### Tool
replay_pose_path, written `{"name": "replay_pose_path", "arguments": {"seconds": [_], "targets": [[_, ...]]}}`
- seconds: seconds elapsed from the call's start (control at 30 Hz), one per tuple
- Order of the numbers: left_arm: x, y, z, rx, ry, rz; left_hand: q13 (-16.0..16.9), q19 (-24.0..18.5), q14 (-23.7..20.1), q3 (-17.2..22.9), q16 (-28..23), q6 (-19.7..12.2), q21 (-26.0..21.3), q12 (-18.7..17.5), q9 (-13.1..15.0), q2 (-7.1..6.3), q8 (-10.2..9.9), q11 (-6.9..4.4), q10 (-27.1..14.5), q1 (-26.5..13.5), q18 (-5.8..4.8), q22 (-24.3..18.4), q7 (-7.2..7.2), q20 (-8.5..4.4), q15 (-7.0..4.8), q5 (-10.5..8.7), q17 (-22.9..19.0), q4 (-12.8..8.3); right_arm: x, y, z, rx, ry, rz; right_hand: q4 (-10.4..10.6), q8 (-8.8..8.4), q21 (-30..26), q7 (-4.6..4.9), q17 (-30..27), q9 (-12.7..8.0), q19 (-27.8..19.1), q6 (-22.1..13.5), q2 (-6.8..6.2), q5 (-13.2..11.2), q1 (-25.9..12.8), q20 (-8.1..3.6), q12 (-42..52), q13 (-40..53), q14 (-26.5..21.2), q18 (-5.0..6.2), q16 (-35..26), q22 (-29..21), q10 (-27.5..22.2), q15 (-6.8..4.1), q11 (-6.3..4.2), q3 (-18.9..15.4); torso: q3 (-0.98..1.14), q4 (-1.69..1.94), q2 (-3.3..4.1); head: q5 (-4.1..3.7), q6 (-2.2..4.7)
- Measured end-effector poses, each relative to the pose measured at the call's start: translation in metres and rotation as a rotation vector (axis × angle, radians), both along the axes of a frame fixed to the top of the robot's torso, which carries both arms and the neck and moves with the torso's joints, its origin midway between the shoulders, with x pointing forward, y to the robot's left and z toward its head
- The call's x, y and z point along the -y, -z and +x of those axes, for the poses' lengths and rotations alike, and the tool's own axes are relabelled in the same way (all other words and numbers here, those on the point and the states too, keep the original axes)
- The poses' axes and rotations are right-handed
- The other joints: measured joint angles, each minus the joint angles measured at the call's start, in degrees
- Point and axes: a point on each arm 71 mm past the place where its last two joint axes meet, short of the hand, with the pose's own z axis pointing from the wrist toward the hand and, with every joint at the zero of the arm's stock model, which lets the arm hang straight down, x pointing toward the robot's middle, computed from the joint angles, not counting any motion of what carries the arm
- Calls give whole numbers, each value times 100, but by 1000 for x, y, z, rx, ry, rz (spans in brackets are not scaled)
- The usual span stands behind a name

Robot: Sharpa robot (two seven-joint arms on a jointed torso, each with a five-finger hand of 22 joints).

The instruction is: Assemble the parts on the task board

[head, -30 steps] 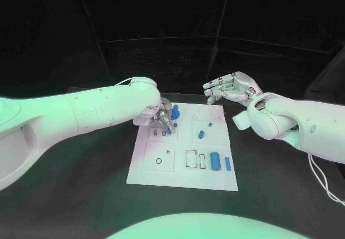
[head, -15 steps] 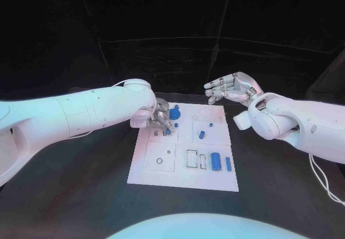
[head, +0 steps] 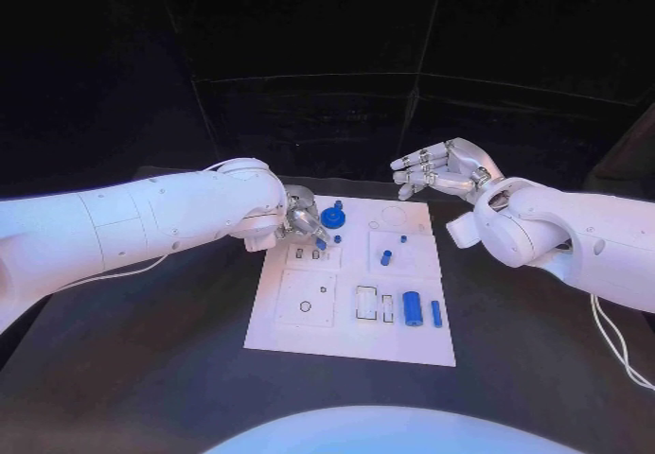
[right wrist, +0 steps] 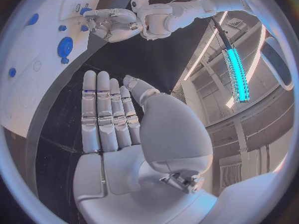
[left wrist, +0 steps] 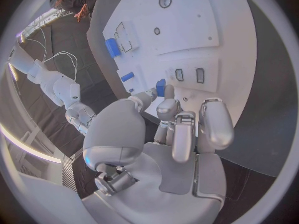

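Observation:
The white task board (head: 314, 326) lies in the middle of the black table. My left hand (head: 303, 225) hovers over its far left part and pinches a small blue part (head: 322, 243) between thumb and a finger. In the left wrist view that blue part (left wrist: 160, 87) sits at the fingertips of the left hand (left wrist: 168, 134), right beside two small dark-rimmed slots (left wrist: 179, 74). My right hand (head: 439, 168) hangs open above the board's far right corner. In the right wrist view the right hand (right wrist: 118, 129) holds nothing and its fingers are straight.
A round blue part (head: 333, 218) stands at the board's far edge by the left hand. A blue peg (head: 386, 256) stands mid-board. A thick blue cylinder (head: 413, 308) and a thin one (head: 435, 313) lie near the right edge, beside rectangular outlines (head: 364, 302).
My left hand still pinches the blue part over the same slots, shifted only slightly. The right hand has stayed open in place.

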Motion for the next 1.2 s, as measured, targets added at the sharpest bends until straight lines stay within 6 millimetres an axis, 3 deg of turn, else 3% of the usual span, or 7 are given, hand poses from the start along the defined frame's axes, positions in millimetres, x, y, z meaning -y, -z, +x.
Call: {"name": "replay_pose_path", "arguments": {"seconds": [0.73,1.2], "targets": [[-12,27,-14,86,-91,-6,32,21,0,169,0,-23,24,0,60,-118,91,-11,28,-72,1,60,-21,-21,0,22,0,-34,3,0,0,-2,5,-4,0,0,-26,20,-23,0,0,-21,0,70,0,0,0,-23,0,0,-28,-12,0,0,0,0,-2,-13,8,59,-48],[-14,27,-16,123,-85,16,-90,40,0,199,0,-1,59,-38,83,-159,154,-22,40,-47,2,89,-43,-40,1,20,0,-17,4,0,0,-4,8,-6,0,1,-51,20,-36,0,0,-21,9,100,-43,0,0,-38,41,0,-49,-30,0,0,0,0,2,-16,5,86,-86]]}}
